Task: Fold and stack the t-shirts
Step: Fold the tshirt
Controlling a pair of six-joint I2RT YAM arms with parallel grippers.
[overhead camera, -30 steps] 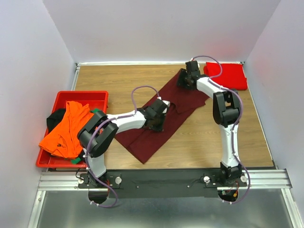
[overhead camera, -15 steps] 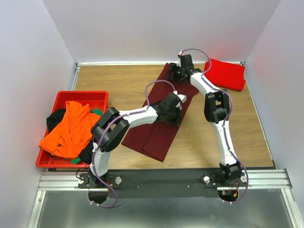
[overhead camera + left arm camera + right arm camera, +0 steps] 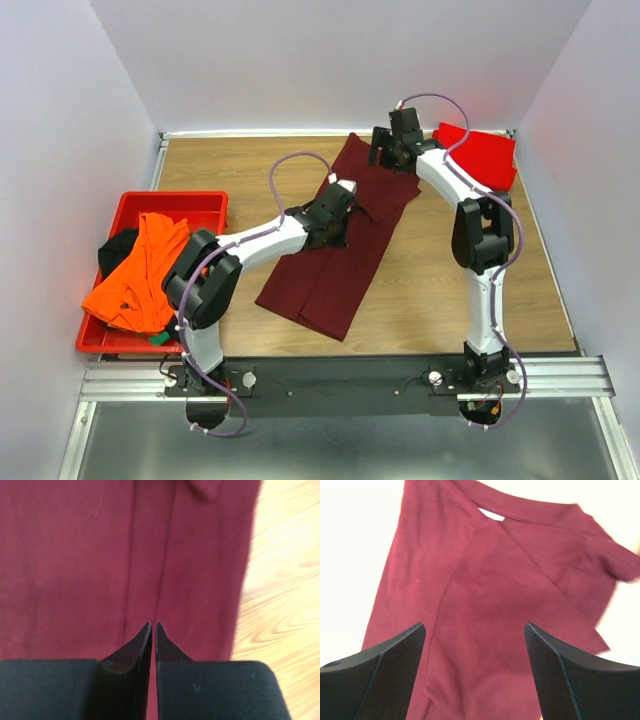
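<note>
The maroon t-shirt (image 3: 335, 265) lies mid-table as a long folded strip, with its hem end at 7 o'clock and its collar end at 12, close to the far edge. The left gripper (image 3: 153, 626) is over its middle with fingers drawn almost together; I cannot tell if cloth is caught. The right gripper (image 3: 474, 626) is spread wide above the collar end and holds nothing. A folded red t-shirt (image 3: 485, 160) fills the 1 o'clock corner. Bare table (image 3: 460, 280) wood shows at 4 and 10 o'clock. At 9, the red tray (image 3: 175, 198) holds the orange t-shirt (image 3: 135, 280) and the black t-shirt (image 3: 115, 250).
</note>
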